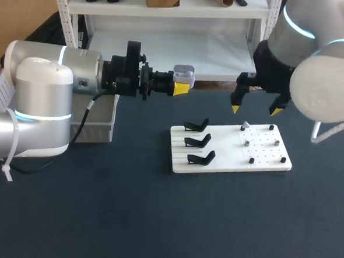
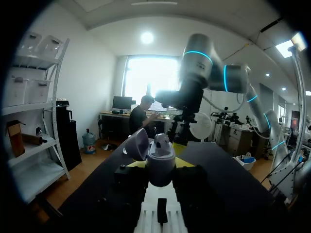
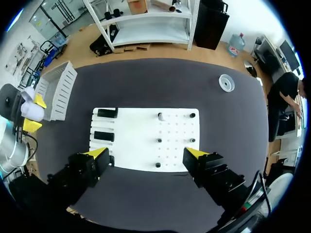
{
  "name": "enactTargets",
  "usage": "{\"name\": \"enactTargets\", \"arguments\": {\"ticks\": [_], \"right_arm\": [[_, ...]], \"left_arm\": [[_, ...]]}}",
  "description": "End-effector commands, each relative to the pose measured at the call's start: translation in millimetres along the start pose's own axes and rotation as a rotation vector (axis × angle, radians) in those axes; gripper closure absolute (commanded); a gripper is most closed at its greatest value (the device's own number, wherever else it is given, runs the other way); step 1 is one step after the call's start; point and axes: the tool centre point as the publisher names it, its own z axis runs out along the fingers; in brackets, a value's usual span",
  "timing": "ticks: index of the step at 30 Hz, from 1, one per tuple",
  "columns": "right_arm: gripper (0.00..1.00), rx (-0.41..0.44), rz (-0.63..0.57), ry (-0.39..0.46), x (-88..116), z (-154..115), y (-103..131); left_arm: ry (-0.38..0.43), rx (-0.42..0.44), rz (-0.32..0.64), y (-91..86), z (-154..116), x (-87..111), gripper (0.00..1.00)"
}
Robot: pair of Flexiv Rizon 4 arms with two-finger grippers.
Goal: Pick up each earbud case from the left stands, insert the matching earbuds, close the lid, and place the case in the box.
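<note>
Earbud case, lid open, in left fingers

Silver arms, cyan rings, black yellow-tipped grippers

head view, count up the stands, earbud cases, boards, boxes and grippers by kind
black stands: 3
earbud case: 1
white board: 1
white box: 1
grippers: 2 (left gripper, right gripper)
total: 8
</note>
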Motion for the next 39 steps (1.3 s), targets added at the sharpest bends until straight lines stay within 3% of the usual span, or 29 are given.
{"name": "enactTargets", "arguments": {"ticks": [1,3,18,20,24,28,33,34,39], "right_arm": [[0.0,-0.001,-0.002,0.008,-8.9,15.8,-1.5],[0.0,-0.029,-0.002,-0.031,-8.8,20.7,-3.1],[0.0,-0.013,-0.008,-0.032,-7.5,21.6,-3.6],[0.0,-0.049,0.142,0.014,-3.4,43.4,-5.8],[0.0,-0.058,0.284,-0.02,-5.7,55.8,-9.6],[0.0,-0.096,0.31,-0.018,-10.5,66.2,-11.0],[0.0,-0.075,0.3,-0.008,-14.3,80.1,-14.9],[0.08,-0.072,0.293,-0.011,-15.2,81.3,-15.3],[0.28,-0.075,0.311,-0.009,-19.8,86.4,-19.7]], "left_arm": [[-0.002,-0.004,0.001,-1.2,0.0,0.4,1.0],[-0.002,-0.004,0.001,-1.2,0.0,0.4,1.0],[-0.002,-0.004,0.001,-1.2,0.0,0.4,1.0],[-0.002,-0.004,0.001,-1.2,0.0,0.4,1.0],[-0.002,-0.004,0.001,-1.2,0.0,0.4,1.0],[-0.002,-0.004,0.001,-1.2,0.0,0.4,1.0],[-0.002,-0.004,0.001,-1.2,0.0,0.4,1.0],[-0.002,-0.004,0.001,-1.2,0.0,0.4,1.0],[-0.002,-0.004,0.001,-1.2,0.0,0.4,1.0]]}}
